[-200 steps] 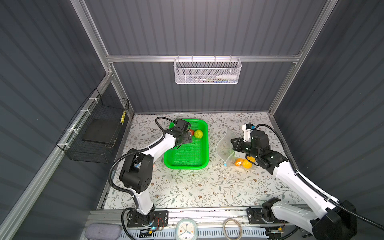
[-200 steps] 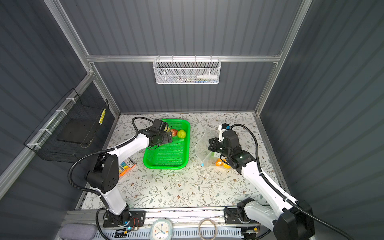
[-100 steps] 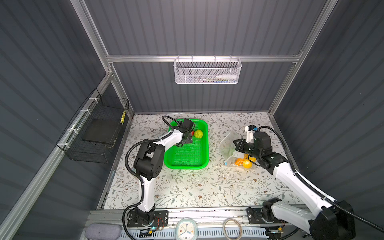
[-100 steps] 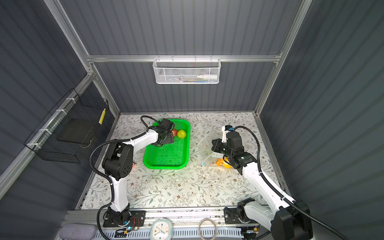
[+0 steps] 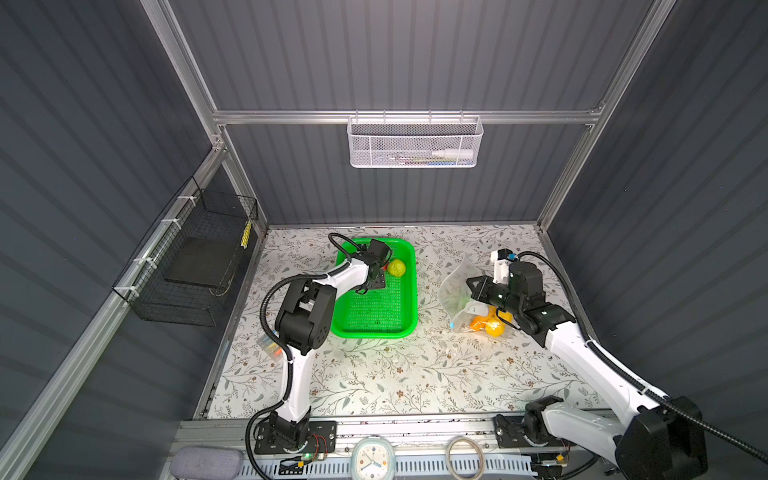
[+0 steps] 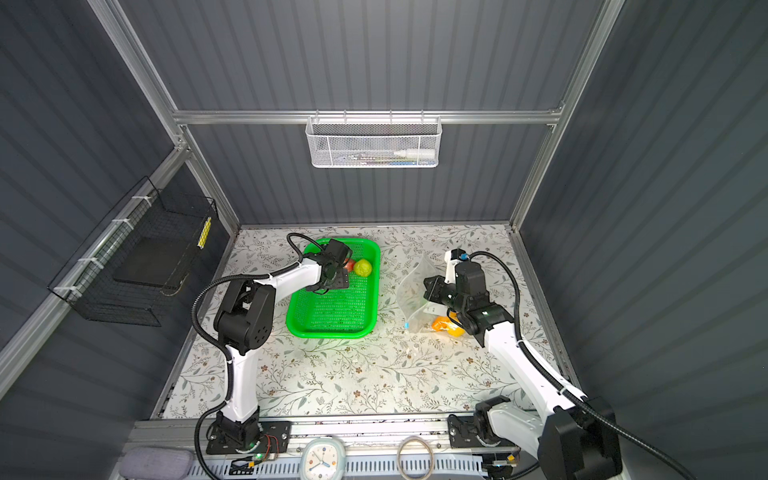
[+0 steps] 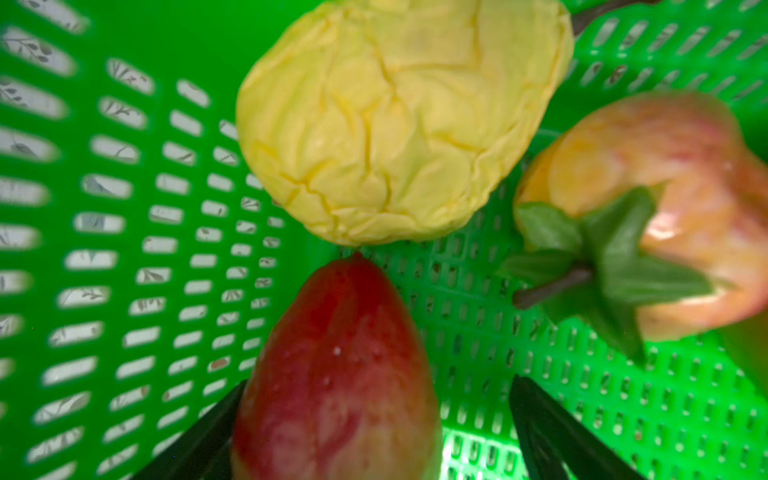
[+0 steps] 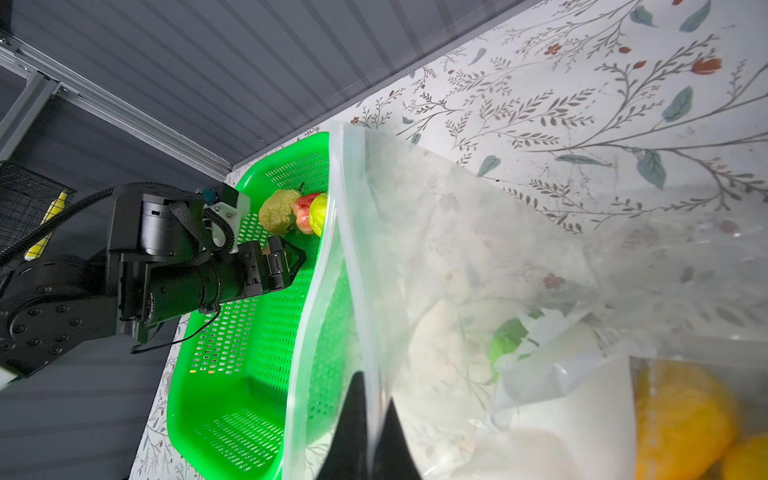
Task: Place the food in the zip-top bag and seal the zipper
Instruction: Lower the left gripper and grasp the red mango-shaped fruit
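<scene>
Looking into a green basket (image 7: 124, 257) with slotted wall and floor, leaf-patterned table (image 7: 29, 48) glimpsed through the slots. Close to the wall, a yellow leafy ball (image 7: 399, 120). Pointing its tip at the ball's edge, a smooth red fruit (image 7: 340, 382), lying between the black fingers (image 7: 552, 432) of the left gripper (image 7: 379, 381), spread wide: tight against one, clear of the other. Right beside the ball, a blurred peach-red fruit (image 7: 665, 199) with green leaves and a dark stem, resting on the basket floor.
</scene>
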You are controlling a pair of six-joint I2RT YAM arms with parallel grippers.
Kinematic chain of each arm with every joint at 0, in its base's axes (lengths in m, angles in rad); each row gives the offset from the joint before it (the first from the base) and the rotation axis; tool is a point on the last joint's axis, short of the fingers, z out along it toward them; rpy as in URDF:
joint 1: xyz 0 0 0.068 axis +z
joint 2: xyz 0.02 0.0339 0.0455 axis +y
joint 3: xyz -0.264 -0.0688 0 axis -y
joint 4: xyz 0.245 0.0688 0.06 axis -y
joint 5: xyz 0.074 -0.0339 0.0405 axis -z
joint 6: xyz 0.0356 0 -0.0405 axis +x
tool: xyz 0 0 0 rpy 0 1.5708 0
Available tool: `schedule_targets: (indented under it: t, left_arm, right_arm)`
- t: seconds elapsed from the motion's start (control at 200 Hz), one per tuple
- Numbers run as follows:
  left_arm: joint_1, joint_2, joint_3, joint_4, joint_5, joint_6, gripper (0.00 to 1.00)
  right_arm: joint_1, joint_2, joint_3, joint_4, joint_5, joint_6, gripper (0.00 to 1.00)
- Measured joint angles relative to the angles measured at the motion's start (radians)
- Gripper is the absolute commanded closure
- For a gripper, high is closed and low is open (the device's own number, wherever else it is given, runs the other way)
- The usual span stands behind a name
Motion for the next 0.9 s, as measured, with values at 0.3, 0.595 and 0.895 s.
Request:
schedule_targets:
  t: [0.3, 0.595, 0.895]
  left_arm:
    - [0.000, 0.013, 0.005, 0.028, 0.005, 0.027, 0.31]
    - [0.000, 0.013, 0.002, 0.047, 0.015, 0.035, 0.41]
    - [0.000, -0.015, -0.034, 0.058, 0.033, 0.035, 0.43]
  right_arm:
    - [-0.001, 0.019, 0.000, -0.003, -0.003, 0.009, 1.00]
    - [-0.001, 0.019, 0.000, -0.012, -0.003, 0.012, 1.00]
    - [-0.001, 0.018, 0.010, -0.043, -0.002, 0.011, 1.00]
